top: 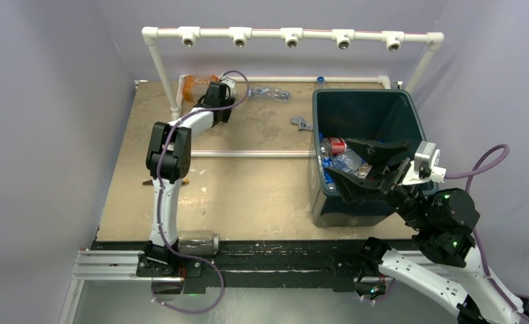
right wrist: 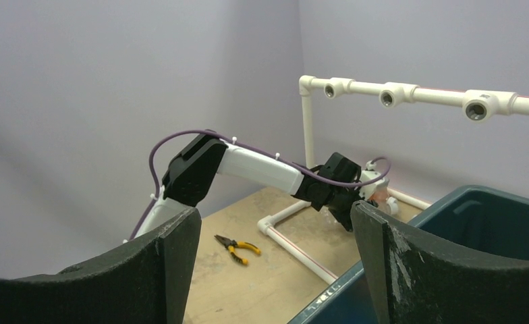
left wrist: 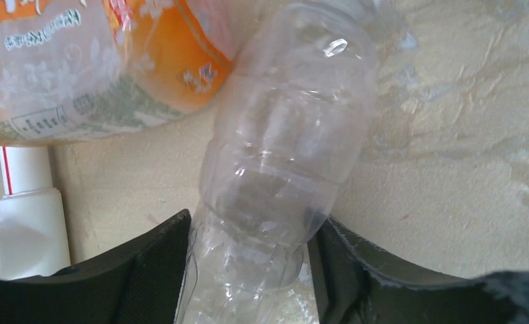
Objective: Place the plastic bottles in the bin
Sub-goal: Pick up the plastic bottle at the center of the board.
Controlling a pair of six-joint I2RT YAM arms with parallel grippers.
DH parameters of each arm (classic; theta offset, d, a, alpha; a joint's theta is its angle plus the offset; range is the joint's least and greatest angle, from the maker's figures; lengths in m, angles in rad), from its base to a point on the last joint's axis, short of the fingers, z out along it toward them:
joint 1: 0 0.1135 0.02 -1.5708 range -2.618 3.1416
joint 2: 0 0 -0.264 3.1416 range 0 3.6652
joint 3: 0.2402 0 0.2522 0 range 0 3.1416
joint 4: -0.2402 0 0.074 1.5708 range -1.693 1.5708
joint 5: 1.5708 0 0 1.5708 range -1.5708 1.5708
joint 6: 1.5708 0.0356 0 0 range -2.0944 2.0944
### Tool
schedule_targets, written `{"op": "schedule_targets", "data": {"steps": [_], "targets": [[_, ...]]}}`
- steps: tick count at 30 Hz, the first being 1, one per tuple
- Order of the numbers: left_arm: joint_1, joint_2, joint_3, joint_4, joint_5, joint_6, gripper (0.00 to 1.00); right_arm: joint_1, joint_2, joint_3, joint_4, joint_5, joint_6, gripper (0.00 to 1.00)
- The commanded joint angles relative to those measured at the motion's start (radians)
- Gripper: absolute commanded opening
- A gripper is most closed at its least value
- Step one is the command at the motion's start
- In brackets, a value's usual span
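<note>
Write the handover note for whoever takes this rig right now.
Left pincer: closing on a clear bottle lying far left on the table, beside an orange bottle.
Right pincer: open, empty, over the bin.
Done: several bottles in the bin.
To do: the clear bottle, the orange one, a blue-labelled bottle along the far edge.

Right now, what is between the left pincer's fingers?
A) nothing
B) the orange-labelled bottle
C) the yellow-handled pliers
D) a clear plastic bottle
D: the left wrist view shows a clear bottle lying between the two dark fingers of the left pincer, touching both, while the orange bottle lies past the tips, outside them.
</note>
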Motion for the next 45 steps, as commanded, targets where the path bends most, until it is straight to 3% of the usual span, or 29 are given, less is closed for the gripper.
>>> {"op": "schedule_targets", "data": {"steps": [1,6,17,22,27,30,33,39,45], "targets": [[0.002,-0.073,-0.060,-0.018,0.037,-0.056,0.54,-0.003,0.001,0.003,0.027,0.016,0.007,0.86],[-0.004,-0.227,-0.197,0.027,0.059,-0.102,0.42,-0.003,-0.009,0.007,0.032,0.025,0.017,0.86],[-0.168,-0.715,-0.492,-0.056,0.096,-0.137,0.35,-0.003,0.045,0.083,0.028,0.021,0.021,0.86],[-0.208,-1.005,-0.673,-0.087,0.172,-0.282,0.30,-0.003,0.082,0.120,0.031,0.021,0.039,0.86],[-0.210,-1.335,-0.962,0.175,0.438,-0.370,0.26,-0.003,0.152,0.137,0.065,0.019,0.089,0.86],[-0.211,-1.435,-1.039,0.276,0.627,-0.393,0.24,-0.002,0.227,0.162,0.058,0.012,0.136,0.86],[-0.213,-1.492,-1.066,0.393,0.788,-0.440,0.22,-0.003,0.303,0.187,0.036,-0.018,0.194,0.87],[-0.213,-1.535,-1.091,0.542,1.016,-0.519,0.20,-0.003,0.351,0.158,0.173,-0.044,0.220,0.88],[-0.213,-1.569,-1.203,0.748,1.052,-0.660,0.19,-0.003,0.360,0.118,0.255,-0.107,0.201,0.91]]}}
